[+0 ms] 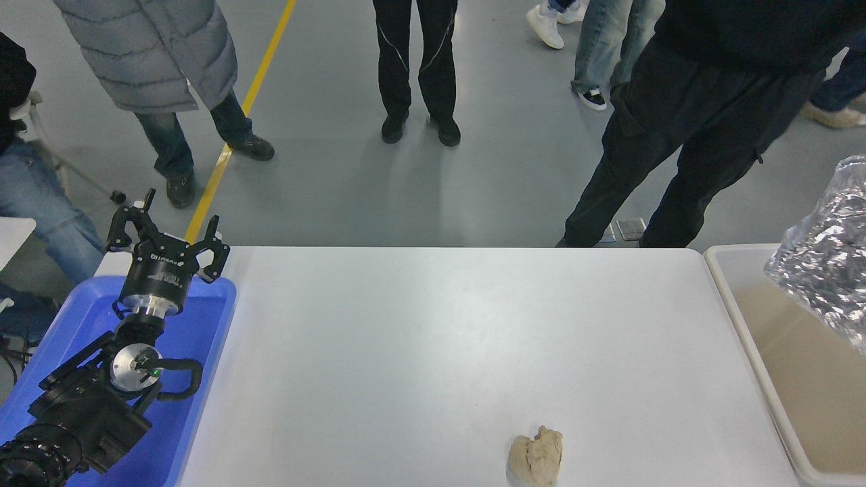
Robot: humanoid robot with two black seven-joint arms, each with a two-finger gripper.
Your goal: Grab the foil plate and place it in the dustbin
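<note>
Head view: left fingers (166, 233) spread, empty.

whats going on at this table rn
A crinkled foil plate hangs in the air at the right edge of the view, over the open beige dustbin; whatever holds it is out of frame. The left tool sits parked and open above a blue tray. A crumpled paper lump lies on the white table, and people stand beyond its far side.
</note>
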